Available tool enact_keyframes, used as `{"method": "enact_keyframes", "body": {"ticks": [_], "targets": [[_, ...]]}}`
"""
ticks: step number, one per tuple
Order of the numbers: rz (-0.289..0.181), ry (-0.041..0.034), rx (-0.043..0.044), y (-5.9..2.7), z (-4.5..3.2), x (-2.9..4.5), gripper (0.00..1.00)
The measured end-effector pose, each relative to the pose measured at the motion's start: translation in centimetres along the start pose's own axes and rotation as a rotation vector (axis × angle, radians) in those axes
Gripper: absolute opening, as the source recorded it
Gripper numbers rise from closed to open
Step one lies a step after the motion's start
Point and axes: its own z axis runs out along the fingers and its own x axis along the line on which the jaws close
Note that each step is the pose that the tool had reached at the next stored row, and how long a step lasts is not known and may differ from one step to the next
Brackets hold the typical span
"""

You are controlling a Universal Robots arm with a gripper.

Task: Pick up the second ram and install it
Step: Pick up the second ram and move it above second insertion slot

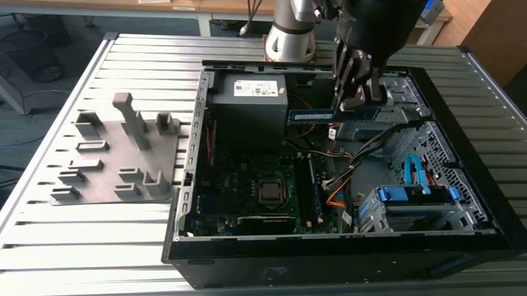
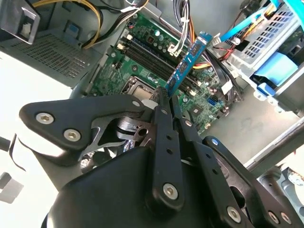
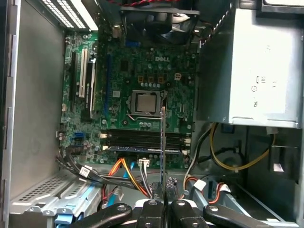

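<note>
The second ram, a thin dark blue stick with a blue-and-white label, hangs level in the air above the open computer case. My gripper is shut on it near its middle. The second wrist view has the ram sticking out from my gripper over the motherboard. Seen edge-on in the first wrist view, the ram crosses above the memory slots, where another stick sits seated, with my gripper clamped on it.
A grey plastic fixture with upright posts lies on the slatted table at the exterior view's left. Inside the case are the power supply, loose cables, the bare processor and a drive cage with blue parts.
</note>
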Motion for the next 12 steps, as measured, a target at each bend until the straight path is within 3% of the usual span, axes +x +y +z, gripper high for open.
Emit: {"method": "enact_keyframes", "body": {"ticks": [12], "targets": [[0.0, 0.0001, 0.0, 0.0, 2.16, 0.06, 0.14]]}}
